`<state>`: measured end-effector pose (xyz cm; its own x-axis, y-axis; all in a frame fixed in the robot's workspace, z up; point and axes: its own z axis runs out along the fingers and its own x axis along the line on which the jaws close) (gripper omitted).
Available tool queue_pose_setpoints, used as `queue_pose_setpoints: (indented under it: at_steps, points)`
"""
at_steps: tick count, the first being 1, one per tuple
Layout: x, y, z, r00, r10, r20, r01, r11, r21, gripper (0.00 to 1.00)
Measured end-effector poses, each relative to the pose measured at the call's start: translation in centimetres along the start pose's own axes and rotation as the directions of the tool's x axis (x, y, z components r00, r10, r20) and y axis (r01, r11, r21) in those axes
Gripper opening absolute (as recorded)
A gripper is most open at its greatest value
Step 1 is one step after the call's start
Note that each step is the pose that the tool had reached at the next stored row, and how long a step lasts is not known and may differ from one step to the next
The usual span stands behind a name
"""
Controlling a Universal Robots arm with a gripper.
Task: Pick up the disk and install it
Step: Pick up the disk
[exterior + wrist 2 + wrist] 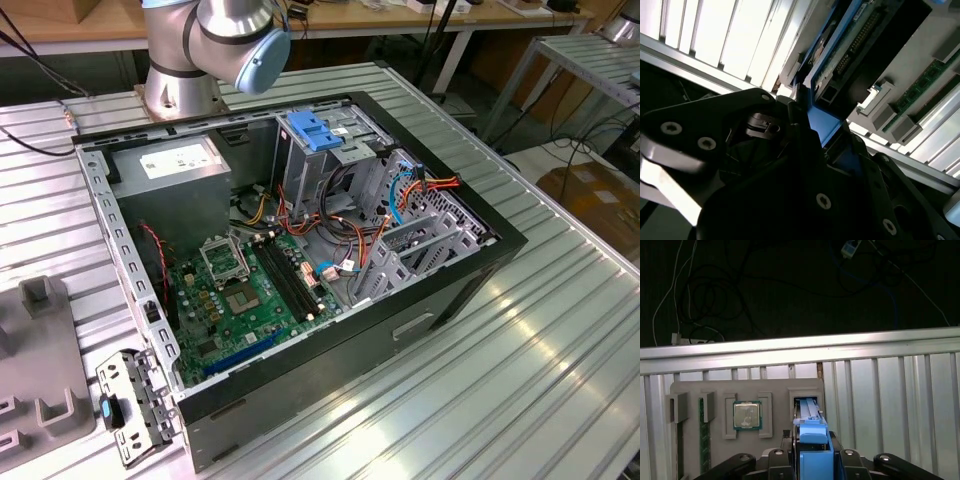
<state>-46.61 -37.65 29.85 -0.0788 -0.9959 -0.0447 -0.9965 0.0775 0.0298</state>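
The disk (812,437) shows edge-on in the first wrist view, with a blue side rail toward the camera and its far end at a recess of the grey tray (775,390). My gripper (812,460) is shut on the disk, one black finger pressed against each side of the blue rail. In the second wrist view the disk (850,40) shows its green circuit board and connector, and the blue rail runs down into the gripper (815,135). Whether the disk still rests in the recess I cannot tell.
The tray also holds a processor chip (747,415) and a memory stick (703,440). In the exterior view the open computer case (300,250) lies on the ribbed metal table, with a grey power supply (175,180), a blue bracket (315,130) and a drive cage (420,250).
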Motion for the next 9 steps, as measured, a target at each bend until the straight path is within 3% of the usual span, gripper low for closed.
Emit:
queue_pose_setpoints:
  at_steps: [7, 9]
  points:
    - [0.0, 0.0, 0.01, 1.0, -0.001, 0.0, 0.001, 1.0, 0.0, 0.37]
    - [0.01, 0.0, 0.02, 0.9997, -0.025, -0.0006, 0.025, 0.9997, -0.001, 0.37]
